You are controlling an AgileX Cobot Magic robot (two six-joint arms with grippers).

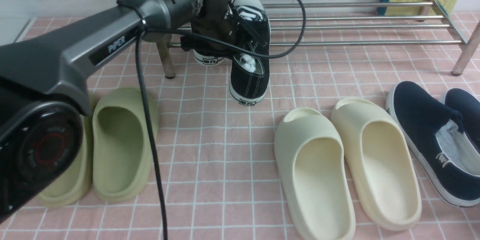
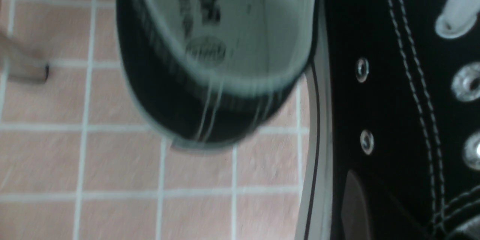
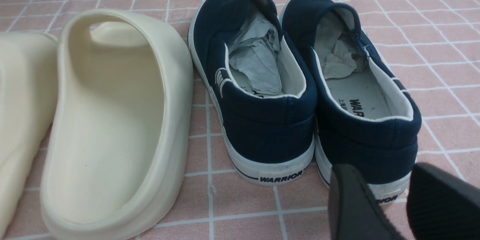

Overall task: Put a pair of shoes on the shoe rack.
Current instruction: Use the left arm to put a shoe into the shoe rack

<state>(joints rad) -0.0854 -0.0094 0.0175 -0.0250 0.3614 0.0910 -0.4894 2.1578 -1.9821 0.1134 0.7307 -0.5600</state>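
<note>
Low shoe rack of shiny chrome bars [image 1: 356,27] stands at the back of a pink tiled floor [image 1: 225,157]. Left gripper [image 1: 221,18] is at the rack's left end, jaws together, pinched on the canvas side of one black canvas low-top sneaker with white laces and white sole [image 1: 249,71]. One dark finger [image 2: 352,202] lies against that side wall. This sneaker is steeply tilted, toe up over the rack's bars, heel hanging out in front of the rack; can't tell if the heel touches the floor. Second black sneaker [image 1: 208,59] is just beside it, mostly hidden behind the gripper, heel showing at the rack's front bar.

Well in front of the rack: green foam slides [image 1: 120,142], cream foam slides [image 1: 345,168], navy canvas slip-ons [image 1: 431,135]. Right gripper [image 3: 382,174] is near a slip-on's heel, jaws apart, empty.
</note>
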